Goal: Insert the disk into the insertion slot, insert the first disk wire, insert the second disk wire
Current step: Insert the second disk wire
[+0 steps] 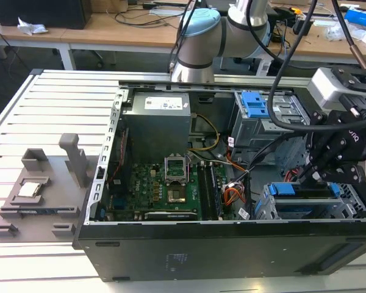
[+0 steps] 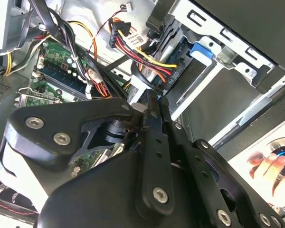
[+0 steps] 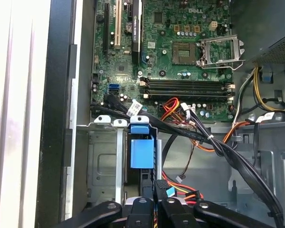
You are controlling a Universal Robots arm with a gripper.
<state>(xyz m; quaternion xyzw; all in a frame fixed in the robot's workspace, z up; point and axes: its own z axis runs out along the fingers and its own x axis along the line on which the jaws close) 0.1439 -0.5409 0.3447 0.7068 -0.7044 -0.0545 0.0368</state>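
Observation:
The disk [image 1: 305, 190] lies in the insertion slot [image 1: 349, 209] of the grey drive cage at the exterior view's right, its blue carrier [image 3: 141, 153] showing at the cage's open end. My gripper [image 1: 312, 174] hangs just above the cage's rear. In the second wrist view my gripper [image 2: 152, 97] has its fingers pressed together on a black wire connector [image 2: 149, 76] with yellow, red and black leads, right at the disk's blue carrier [image 2: 202, 50]. In the first wrist view my gripper [image 3: 154, 197] sits below that carrier with the connector [image 3: 158, 183] at its tips.
Black, orange and red cable bundles [image 3: 213, 140] cross beside the cage. The motherboard [image 1: 171, 189] and the power supply [image 1: 157, 122] fill the case's left. A taller cage with a blue ribbed latch [image 1: 254, 104] stands behind. Grey fixtures [image 1: 36, 189] lie on the table. A hand [image 2: 268, 166] shows beyond the case.

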